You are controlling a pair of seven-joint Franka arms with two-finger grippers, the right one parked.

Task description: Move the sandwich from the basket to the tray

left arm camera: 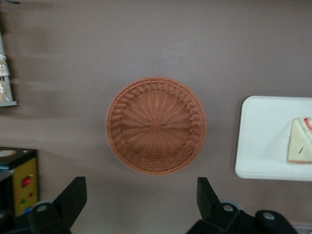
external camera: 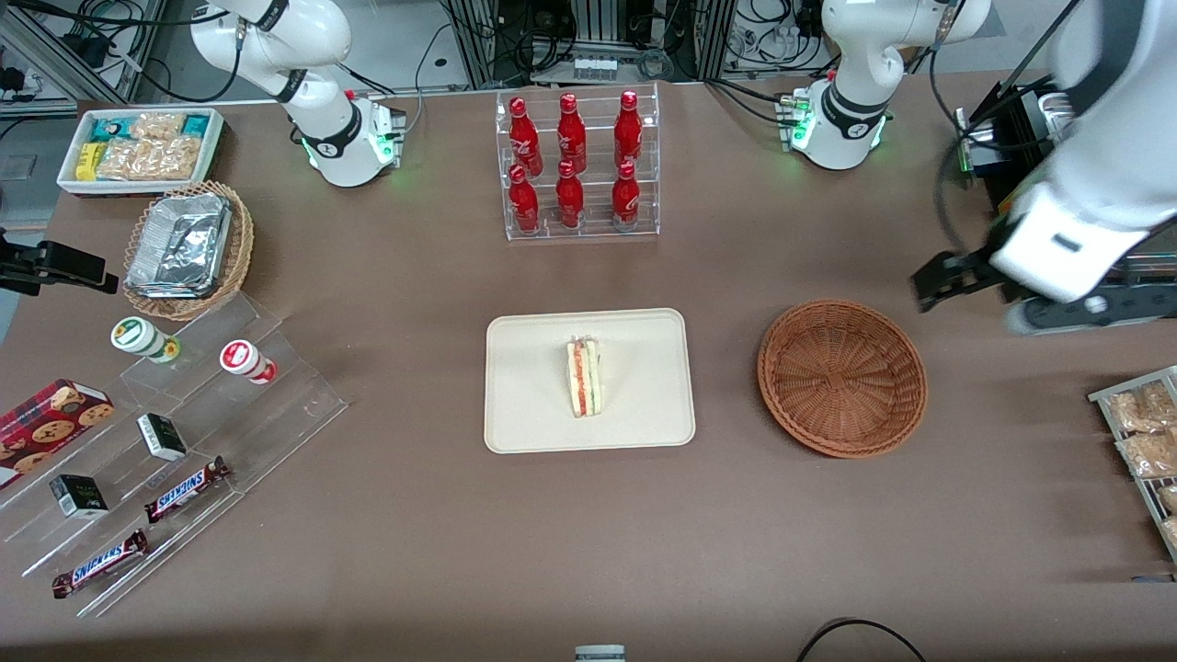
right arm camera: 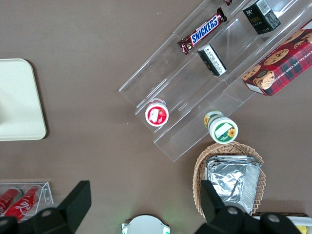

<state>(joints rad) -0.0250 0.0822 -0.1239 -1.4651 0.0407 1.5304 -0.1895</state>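
Note:
The sandwich (external camera: 586,377), a pale triangular wedge with red-orange and green filling along its edge, lies on the cream tray (external camera: 533,405) at the table's middle. The wrist view shows its corner (left arm camera: 300,146) on the tray (left arm camera: 258,146). The round reddish-brown wicker basket (external camera: 841,377) stands empty beside the tray, toward the working arm's end; its inside (left arm camera: 156,124) holds nothing. My gripper (external camera: 931,285) hangs in the air above the table, just off the basket's rim and farther from the front camera. Its fingers stand wide open (left arm camera: 140,190) with nothing between them.
A clear rack of red bottles (external camera: 577,165) stands farther back than the tray. Toward the parked arm's end are stepped acrylic shelves with snacks (external camera: 184,432), a tan basket with a foil container (external camera: 188,248) and a white snack bin (external camera: 138,147). A snack rack (external camera: 1145,441) sits at the working arm's edge.

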